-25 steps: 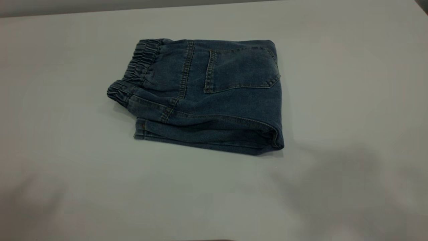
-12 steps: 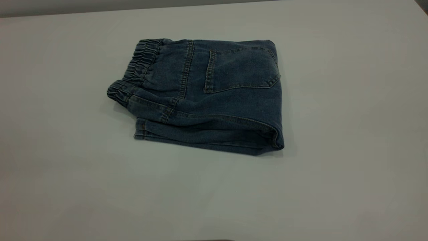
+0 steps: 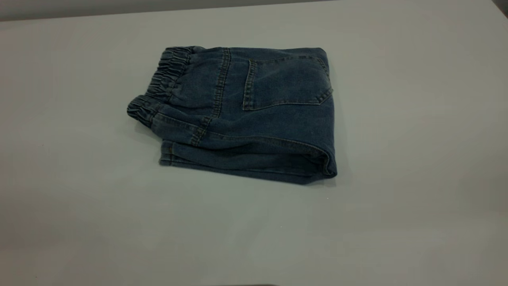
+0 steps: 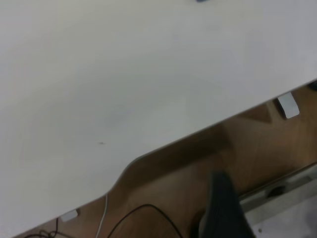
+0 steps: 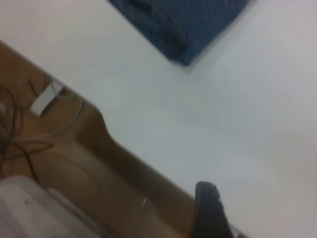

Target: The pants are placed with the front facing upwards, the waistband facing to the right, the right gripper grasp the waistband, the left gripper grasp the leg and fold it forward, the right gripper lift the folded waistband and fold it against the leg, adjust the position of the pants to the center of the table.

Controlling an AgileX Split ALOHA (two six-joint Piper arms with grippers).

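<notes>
The pants lie folded into a compact rectangle on the table, a little left of its middle and toward the far side. The back patch pocket faces up. The ruched waistband runs along the fold's left edge, above the leg hems. Neither arm shows in the exterior view. In the left wrist view a dark part of my left gripper hangs beyond the table's edge. The right wrist view shows a dark part of my right gripper near the table edge, with a corner of the pants farther off.
Below the table's front edge lies brown floor with cables and a white plug block. A black cable and a pale grey base show under the left arm.
Soft shadows at the lower left and lower right of the table have faded away. The pants have not moved.
</notes>
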